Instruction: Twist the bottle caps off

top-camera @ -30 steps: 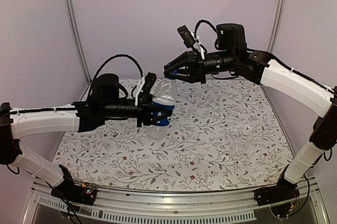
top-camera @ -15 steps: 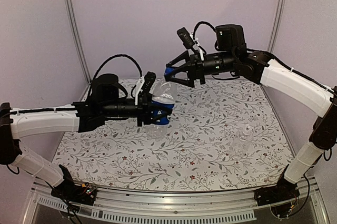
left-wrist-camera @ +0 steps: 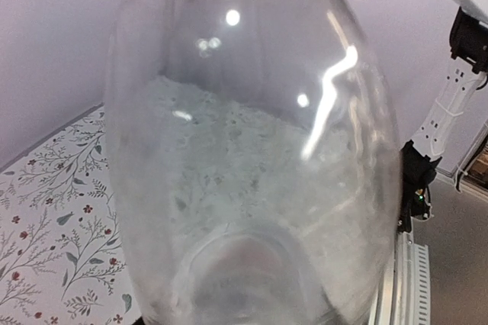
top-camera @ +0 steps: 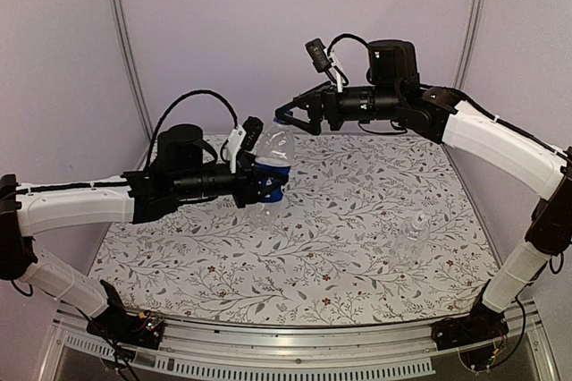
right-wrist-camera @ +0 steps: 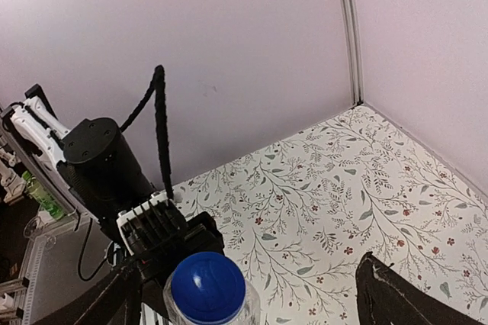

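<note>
Bright blue round plastic cap (right-wrist-camera: pixel 207 287) is seen on the blue-labelled clear plastic bottle (top-camera: pixel 271 171), untouched between the spread fingers (right-wrist-camera: pixel 396 298) of the right gripper (top-camera: pixel 288 118). Bottle is clamped by the closed fingers of the left gripper (top-camera: pixel 257 186). Unlabelled clear bottle (top-camera: pixel 413 240) stands well apart from both; neither cap is judged removed.

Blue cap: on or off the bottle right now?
On. In the right wrist view the blue cap sits on the bottle neck, ungripped, between the fingers of the open right end effector. How loose: cannot tell.
</note>
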